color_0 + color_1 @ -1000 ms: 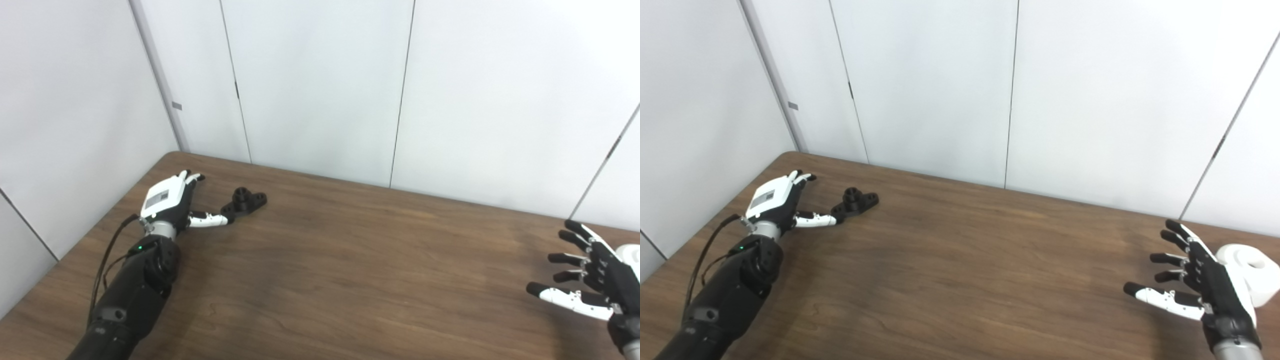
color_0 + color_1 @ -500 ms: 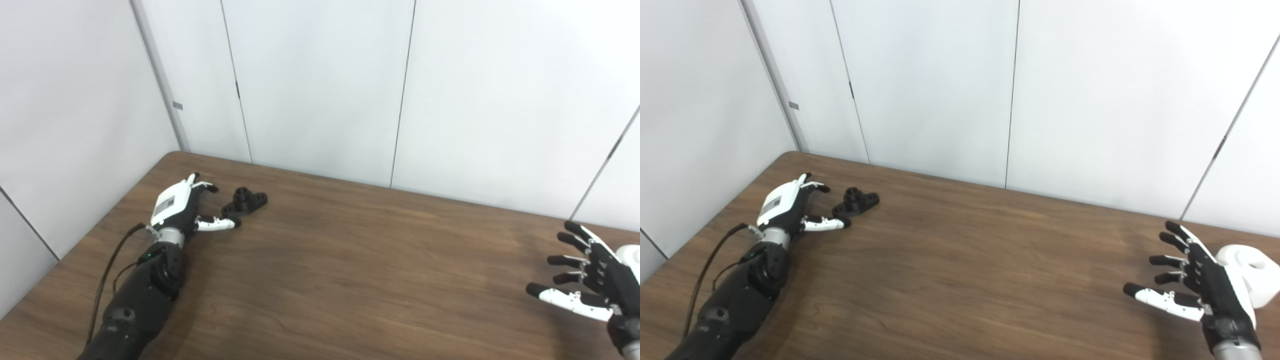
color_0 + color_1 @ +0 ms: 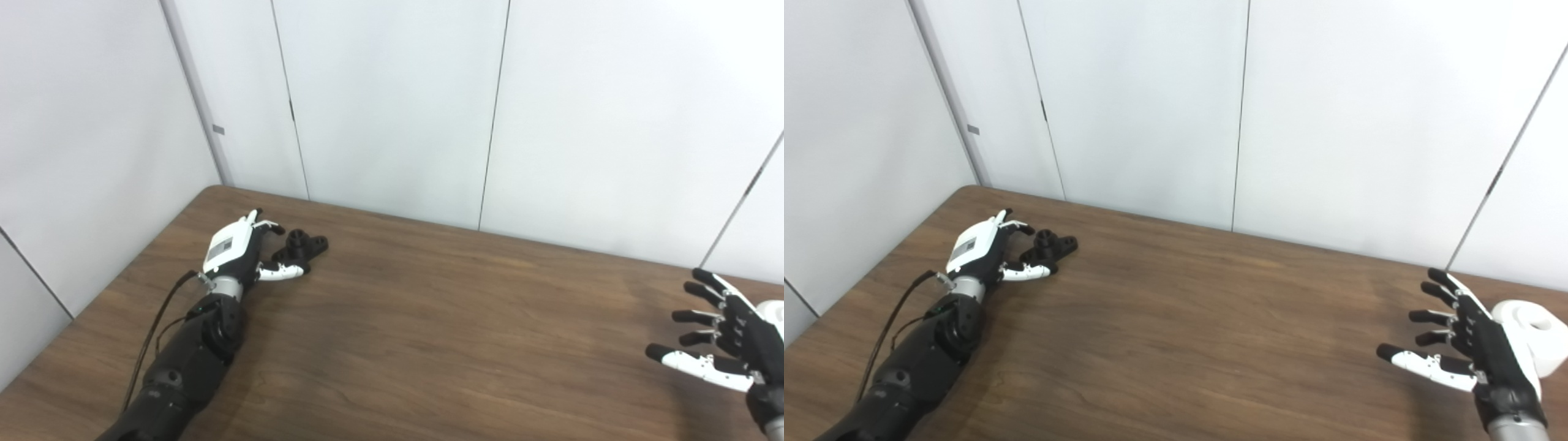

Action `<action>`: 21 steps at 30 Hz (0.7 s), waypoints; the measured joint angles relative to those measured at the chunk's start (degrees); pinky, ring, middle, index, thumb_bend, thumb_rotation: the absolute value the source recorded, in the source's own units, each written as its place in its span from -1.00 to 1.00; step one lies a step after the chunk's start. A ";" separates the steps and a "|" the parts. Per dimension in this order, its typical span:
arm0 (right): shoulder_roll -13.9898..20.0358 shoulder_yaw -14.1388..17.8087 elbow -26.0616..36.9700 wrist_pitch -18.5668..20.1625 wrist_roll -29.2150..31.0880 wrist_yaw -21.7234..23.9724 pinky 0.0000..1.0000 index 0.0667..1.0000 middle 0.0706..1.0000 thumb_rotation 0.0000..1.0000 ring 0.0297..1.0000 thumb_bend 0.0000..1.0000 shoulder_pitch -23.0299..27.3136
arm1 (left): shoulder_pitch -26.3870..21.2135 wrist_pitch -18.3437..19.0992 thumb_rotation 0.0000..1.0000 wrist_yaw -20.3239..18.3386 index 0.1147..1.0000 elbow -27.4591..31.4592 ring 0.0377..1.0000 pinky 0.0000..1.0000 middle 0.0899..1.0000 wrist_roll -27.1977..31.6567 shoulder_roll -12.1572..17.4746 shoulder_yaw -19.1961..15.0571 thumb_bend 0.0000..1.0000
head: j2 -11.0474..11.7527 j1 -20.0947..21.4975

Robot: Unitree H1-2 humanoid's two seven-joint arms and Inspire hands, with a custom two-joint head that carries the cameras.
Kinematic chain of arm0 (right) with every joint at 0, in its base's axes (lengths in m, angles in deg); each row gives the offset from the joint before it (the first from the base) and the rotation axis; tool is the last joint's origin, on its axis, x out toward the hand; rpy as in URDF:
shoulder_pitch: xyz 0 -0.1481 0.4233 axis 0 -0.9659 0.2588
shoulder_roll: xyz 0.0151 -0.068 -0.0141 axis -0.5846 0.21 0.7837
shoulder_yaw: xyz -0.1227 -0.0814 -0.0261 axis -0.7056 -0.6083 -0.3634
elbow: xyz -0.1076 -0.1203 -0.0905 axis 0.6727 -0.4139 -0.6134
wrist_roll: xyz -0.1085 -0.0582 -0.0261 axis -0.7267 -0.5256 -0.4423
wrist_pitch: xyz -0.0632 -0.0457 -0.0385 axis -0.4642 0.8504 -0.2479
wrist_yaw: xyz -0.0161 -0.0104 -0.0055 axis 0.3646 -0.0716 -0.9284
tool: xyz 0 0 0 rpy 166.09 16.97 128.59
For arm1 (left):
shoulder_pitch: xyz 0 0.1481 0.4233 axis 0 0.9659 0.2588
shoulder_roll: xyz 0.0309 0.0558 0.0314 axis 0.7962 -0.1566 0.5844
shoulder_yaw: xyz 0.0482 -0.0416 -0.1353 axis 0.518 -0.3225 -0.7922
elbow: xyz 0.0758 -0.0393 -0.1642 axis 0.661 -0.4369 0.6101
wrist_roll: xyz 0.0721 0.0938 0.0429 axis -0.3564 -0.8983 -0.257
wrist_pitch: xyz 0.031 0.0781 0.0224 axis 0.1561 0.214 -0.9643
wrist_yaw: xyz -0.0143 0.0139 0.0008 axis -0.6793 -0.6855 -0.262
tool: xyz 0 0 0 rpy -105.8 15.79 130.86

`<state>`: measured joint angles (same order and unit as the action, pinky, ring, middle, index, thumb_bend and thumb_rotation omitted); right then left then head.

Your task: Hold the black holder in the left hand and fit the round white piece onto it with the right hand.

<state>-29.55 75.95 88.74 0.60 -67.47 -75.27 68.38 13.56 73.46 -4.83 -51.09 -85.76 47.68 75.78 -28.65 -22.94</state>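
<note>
Left hand (image 3: 242, 257), white-backed with dark fingers, lies low over the counter (image 3: 429, 343) near its far left corner, at the end of a black forearm (image 3: 184, 367) that enters from the bottom left; a thin black cable (image 3: 153, 331) loops along the forearm's outer side. The hand is spread and grasps nothing: its fingers (image 3: 269, 228) reach past the far side of the black holder (image 3: 303, 245) and its white thumb (image 3: 282, 272) lies along the near side, so that the holder sits in the gap between them, just beside both; whether either touches it cannot be told. The black holder rests flat on the wood, a short round boss standing up from a lobed base, close to the counter's far edge and left corner. Right hand (image 3: 1470, 349), dark on its visible face with white trim, hovers at the counter's right edge, fingers fanned wide and apart, thumb (image 3: 1421, 364) stretched toward the counter's middle, released and empty. The round white piece (image 3: 1534, 337) lies just behind this hand, toward the right edge, partly hidden by it; a shallow round recess shows in its top, and in the left eye view only a sliver of it appears at the frame border. The two task parts are well apart, at opposite ends of the brown wood-grain counter. White wall panels (image 3: 392, 104) with dark vertical seams stand behind the counter's far edge and left side.
</note>
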 measured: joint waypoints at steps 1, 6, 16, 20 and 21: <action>0.00 0.01 -0.01 0.00 -0.02 0.00 0.05 0.73 0.68 -0.78 0.34 0.45 -0.01 | -0.28 0.01 -0.44 0.30 0.45 -1.06 1.00 1.00 1.00 0.00 -0.04 0.16 0.93 | -0.09 0.09; 0.13 0.04 0.01 0.00 -0.05 0.01 0.06 0.74 0.68 -0.78 0.34 0.44 -0.18 | -0.68 0.96 -0.43 1.24 0.45 -2.67 1.00 1.00 1.00 0.01 -0.12 0.66 0.93 | -0.26 0.18; 0.54 0.14 0.27 0.22 -0.11 0.01 0.06 0.74 0.69 -0.78 0.34 0.41 -0.71 | -1.69 2.00 -0.32 2.58 0.37 -5.02 1.00 1.00 1.00 0.21 -0.11 1.86 0.92 | -0.62 0.00; 0.59 0.15 0.44 0.35 -0.09 0.01 0.06 0.74 0.69 -0.80 0.34 0.40 -0.72 | -2.26 2.17 -0.32 2.76 0.31 -5.67 1.00 1.00 1.00 0.27 -0.07 2.27 0.93 | -0.62 0.18; 0.59 0.15 0.43 0.35 -0.10 0.01 0.06 0.74 0.68 -0.80 0.33 0.40 -0.72 | -2.51 2.14 -0.33 2.73 0.30 -5.85 1.00 1.00 1.00 0.42 -0.07 2.26 0.92 | -0.62 0.18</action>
<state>-28.96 76.10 89.17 0.95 -67.57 -75.26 67.67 11.05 75.60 -2.09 -56.94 -85.34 47.62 78.04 -29.27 -22.76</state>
